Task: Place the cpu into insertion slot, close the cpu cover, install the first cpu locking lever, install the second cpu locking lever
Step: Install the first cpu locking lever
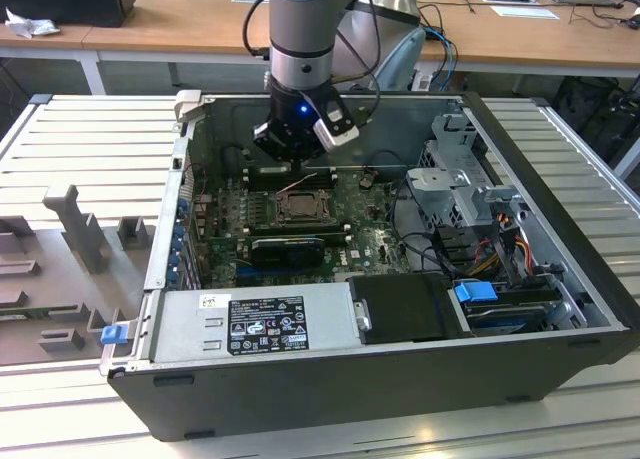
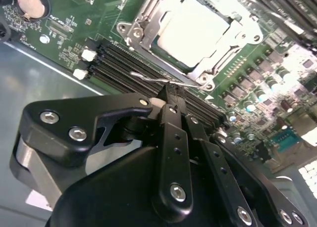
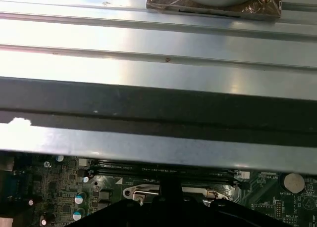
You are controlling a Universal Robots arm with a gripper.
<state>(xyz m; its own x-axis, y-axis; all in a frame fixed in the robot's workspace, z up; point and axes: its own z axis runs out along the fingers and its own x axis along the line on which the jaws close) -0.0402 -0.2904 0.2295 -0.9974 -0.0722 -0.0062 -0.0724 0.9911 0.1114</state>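
One gripper is pinched shut on nothing, near the thin wire lever | cpu is seated just ahead, under the closed cpu cover | lever step is judged in hand | a careful push down is called for.

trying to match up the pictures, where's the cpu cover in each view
Exterior view: cpu cover at the middle of the green board, just below the gripper.
Second wrist view: cpu cover framing the pale cpu, past the fingertips.
First wrist view: its edge beside the black memory slots.
Shared landmark: memory slots.
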